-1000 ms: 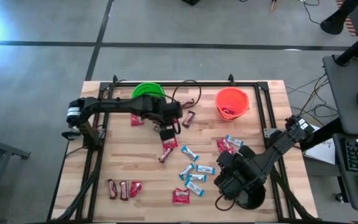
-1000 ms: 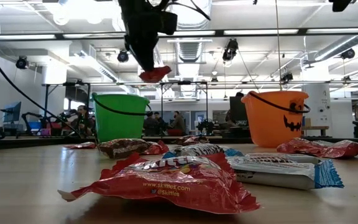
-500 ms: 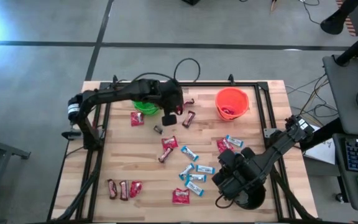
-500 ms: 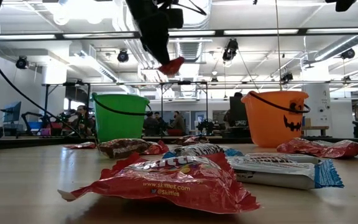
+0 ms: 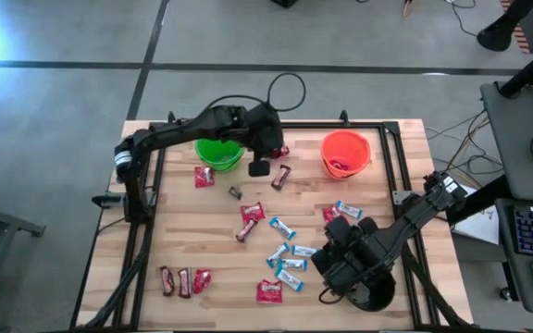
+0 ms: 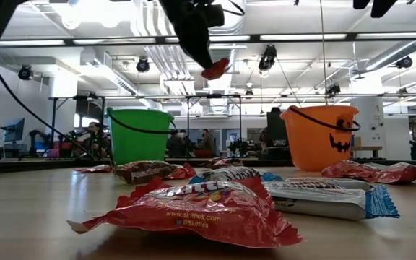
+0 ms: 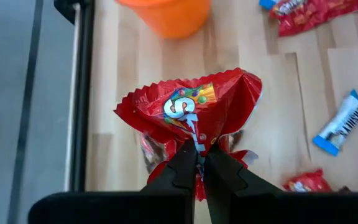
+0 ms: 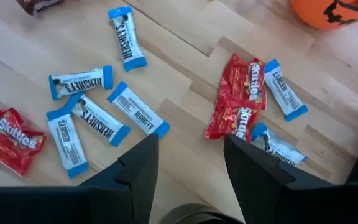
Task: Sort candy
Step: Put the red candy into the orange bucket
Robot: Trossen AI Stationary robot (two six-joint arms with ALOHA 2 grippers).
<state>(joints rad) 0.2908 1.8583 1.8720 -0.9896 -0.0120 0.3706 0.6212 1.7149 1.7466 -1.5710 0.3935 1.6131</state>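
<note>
Left gripper [image 7: 196, 163]: I've got it up in the air between the green bucket [image 5: 218, 151] and the orange bucket [image 5: 345, 154], fingers pressed together on a red packet [image 7: 194, 109].
Held packet: it fans out above my fingertips in the left wrist view; in the low view it hangs as a small red shape [image 6: 215, 68] high over the table [image 5: 192, 242].
Right gripper [image 8: 188, 165]: I see it hovering well above the near right part of the table, fingers spread, nothing between them.
Under the right gripper: a cluster of light-blue-and-white bars [image 8: 92, 118] lying flat, one red packet [image 8: 10, 138] off to the side of them, and a pair of red packets [image 8: 240, 102] with more blue bars just beside.
Middle of the table: loose candy spread around, including a red packet with a dark brown bar [image 5: 245, 229] touching it.
Near left corner: two dark brown bars [image 5: 175, 280] and a red packet side by side.
Black bucket [image 5: 374, 294]: sits under the right arm, mostly hidden.
Orange bucket contents: I can see something reddish inside; can't tell what.
</note>
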